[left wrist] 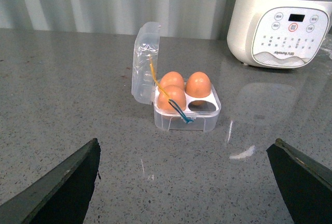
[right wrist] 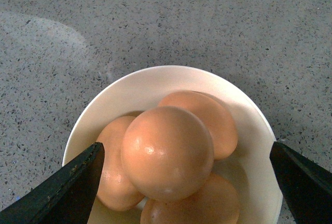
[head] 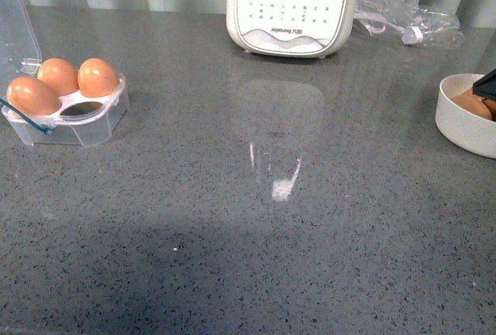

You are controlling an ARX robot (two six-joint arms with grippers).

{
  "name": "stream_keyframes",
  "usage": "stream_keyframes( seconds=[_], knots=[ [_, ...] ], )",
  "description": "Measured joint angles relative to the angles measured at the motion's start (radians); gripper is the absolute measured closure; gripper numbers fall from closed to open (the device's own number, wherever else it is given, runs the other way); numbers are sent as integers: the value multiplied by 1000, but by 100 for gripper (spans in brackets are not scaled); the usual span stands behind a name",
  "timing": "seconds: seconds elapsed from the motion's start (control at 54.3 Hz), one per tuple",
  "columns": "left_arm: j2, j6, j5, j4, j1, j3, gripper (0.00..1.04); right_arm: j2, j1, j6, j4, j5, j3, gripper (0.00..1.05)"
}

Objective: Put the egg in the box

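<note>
Far left in the front view, the small clear plastic four-cell box [head: 87, 127] holds three brown eggs [head: 58, 79], one cell free; the left hand [left wrist: 187, 143] gapes empty. Far right, the right hand [right wrist: 187, 154], spread wide, straddles the smooth orange-brown egg [right wrist: 167, 151] topping the round white bowl [head: 457, 122]. An off-centre squeeze may squirt or crack it.

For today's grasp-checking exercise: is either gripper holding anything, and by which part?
Nothing is held. The left gripper is open and empty. The right gripper is open above the bowl, its jaws clear of the top egg.
</note>
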Motion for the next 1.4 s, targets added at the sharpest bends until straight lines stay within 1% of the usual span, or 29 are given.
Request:
stream_keyframes(
  seconds=[0.092, 0.221, 0.294, 0.35, 0.626, 0.791, 0.902, 1.031, 1.049, 1.141, 1.252, 1.288, 1.399],
  knots=[
    [0, 0, 0, 0, 0, 0, 7, 0, 0, -2, 0, 4, -1, 18],
    [0, 0, 0, 0, 0, 0, 7, -1, 7, -14, 0, 17, -2, 44],
    [0, 0, 0, 0, 0, 0, 7, -8, 16, -20, -4, 19, -4, 57],
    [0, 0, 0, 0, 0, 0, 7, -17, 22, -24, -7, 22, -5, 61],
    [0, 0, 0, 0, 0, 0, 7, -73, 53, -18, -13, 53, -1, 63],
    [0, 0, 0, 0, 0, 0, 7, -87, 109, -14, -16, 72, 57, 63],
    [0, 0, 0, 0, 0, 0, 7, -68, 196, 5, -16, 68, 159, 63],
    [0, 0, 0, 0, 0, 0, 7, -8, 330, 25, -11, 38, 288, 63],
    [0, 0, 0, 0, 0, 0, 7, 10, 362, 25, -12, 35, 313, 63],
    [0, 0, 0, 0, 0, 0, 7, 51, 434, 19, -14, 16, 359, 63],
    [0, 0, 0, 0, 0, 0, 7, 93, 523, -5, -10, -33, 381, 63],
    [0, 0, 0, 0, 0, 0, 7, 107, 558, -14, -3, -63, 381, 63],
    [0, 0, 0, 0, 0, 0, 7, 121, 628, -43, 18, -136, 374, 63]
  ],
)
